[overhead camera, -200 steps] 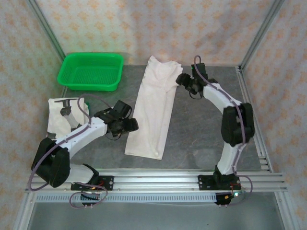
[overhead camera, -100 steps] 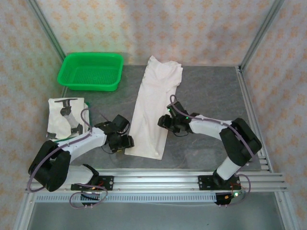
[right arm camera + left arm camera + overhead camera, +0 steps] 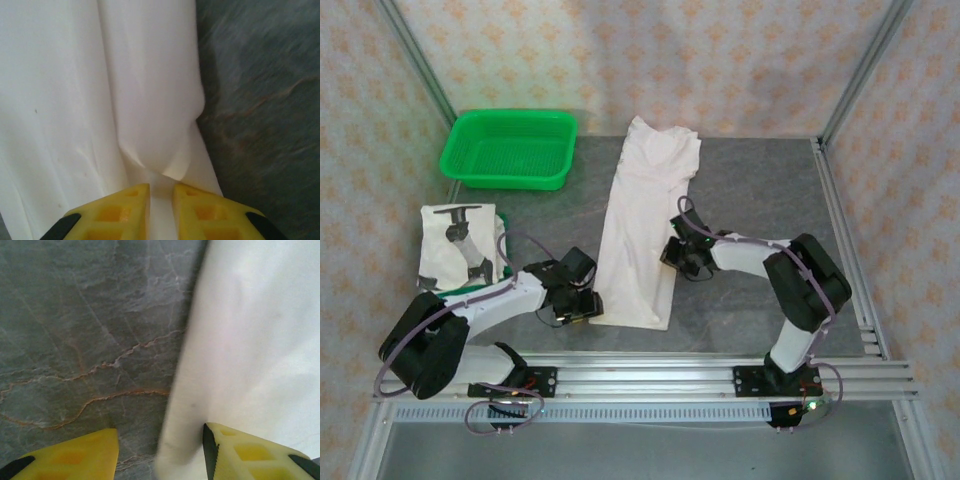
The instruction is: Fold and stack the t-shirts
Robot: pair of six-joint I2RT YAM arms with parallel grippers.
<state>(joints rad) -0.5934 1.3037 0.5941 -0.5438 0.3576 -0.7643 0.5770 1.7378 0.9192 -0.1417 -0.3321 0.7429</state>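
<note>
A white t-shirt, folded into a long strip, runs from the back of the table toward the front. My left gripper is at its near left corner, open, and the shirt's edge lies between the yellow fingers. At the strip's right edge, my right gripper has its fingers nearly together on a puckered fold of the cloth. A second t-shirt, folded and bearing a dark mark, lies at the left.
A green mesh basket stands at the back left. Grey stone-patterned tabletop lies bare to the right of the shirt. Aluminium frame rails run along the right and front edges.
My right arm swung from the shirt's far end down to its right edge near the front. My left gripper moved forward to the shirt's near left corner.
</note>
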